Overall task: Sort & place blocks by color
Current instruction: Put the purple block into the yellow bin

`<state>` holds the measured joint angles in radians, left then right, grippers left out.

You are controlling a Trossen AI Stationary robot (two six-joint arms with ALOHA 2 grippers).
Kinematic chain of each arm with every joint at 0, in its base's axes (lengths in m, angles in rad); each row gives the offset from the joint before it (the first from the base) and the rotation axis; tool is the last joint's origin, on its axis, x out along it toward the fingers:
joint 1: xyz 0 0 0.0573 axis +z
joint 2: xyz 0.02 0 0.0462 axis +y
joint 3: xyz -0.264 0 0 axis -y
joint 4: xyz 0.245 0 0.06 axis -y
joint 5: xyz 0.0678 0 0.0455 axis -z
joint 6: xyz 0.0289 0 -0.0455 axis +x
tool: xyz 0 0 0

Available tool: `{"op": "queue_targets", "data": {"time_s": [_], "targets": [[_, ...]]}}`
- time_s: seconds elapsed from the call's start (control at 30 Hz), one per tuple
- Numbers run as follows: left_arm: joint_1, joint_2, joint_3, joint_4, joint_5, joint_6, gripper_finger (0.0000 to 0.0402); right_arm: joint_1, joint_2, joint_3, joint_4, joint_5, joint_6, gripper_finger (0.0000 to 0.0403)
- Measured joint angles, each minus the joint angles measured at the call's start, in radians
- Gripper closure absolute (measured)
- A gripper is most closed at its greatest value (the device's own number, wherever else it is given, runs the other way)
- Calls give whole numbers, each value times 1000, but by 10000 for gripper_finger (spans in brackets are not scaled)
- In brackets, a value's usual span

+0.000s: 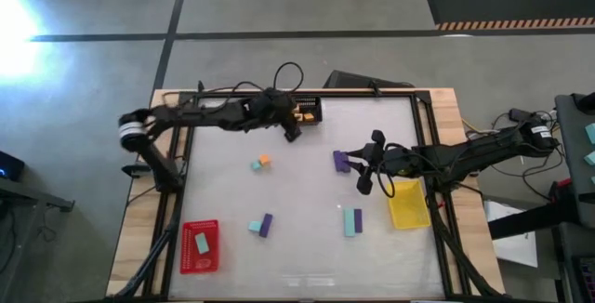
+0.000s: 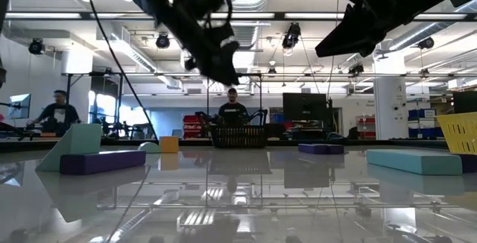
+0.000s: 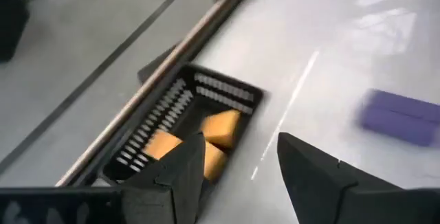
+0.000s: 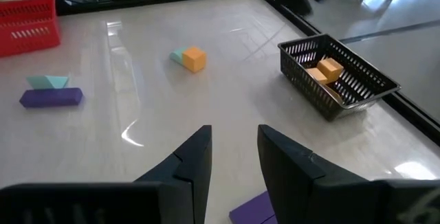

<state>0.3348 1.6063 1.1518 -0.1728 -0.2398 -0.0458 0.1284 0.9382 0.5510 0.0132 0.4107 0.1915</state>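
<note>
nearest, the right gripper (image 4: 234,159) hung empty, fingers parted, a purple block (image 4: 251,209) just under it, long axis crosswise. farther off, the left gripper (image 3: 240,169), released, hovered beside the black tray (image 3: 206,93) holding orange blocks (image 3: 221,126).

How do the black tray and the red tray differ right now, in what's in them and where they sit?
The black tray sits at the table's far edge, below the left gripper; the red tray sits at the near left corner, away from both arms. The black tray holds orange blocks; the red tray holds one teal block. Both are slatted baskets resting flat on the table.
</note>
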Motion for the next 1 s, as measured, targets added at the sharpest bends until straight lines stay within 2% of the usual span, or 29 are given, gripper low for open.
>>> {"op": "queue_targets", "data": {"time_s": [0.13, 0.27, 0.47, 0.67, 0.83, 1.0], "targets": [[-113, -108, -42, -7, 1, 0, 234, 0, 0, 0, 3, 0, 0, 296], [-247, -187, -141, 41, -1, -23, 234, 0, 0, 0, 8, 0, 0, 296], [-442, -218, -330, 340, -1, -54, 235, 0, 0, 0, 19, 0, -3, 296], [-540, -220, -444, 501, -5, -54, 235, 0, -1, 0, 33, 0, -30, 296], [-548, -223, -454, 480, -10, -73, 235, 0, -2, 0, 80, 0, -67, 296], [-544, -274, -449, 298, -36, -69, 235, 0, -2, 0, 135, 0, -98, 296]]}}
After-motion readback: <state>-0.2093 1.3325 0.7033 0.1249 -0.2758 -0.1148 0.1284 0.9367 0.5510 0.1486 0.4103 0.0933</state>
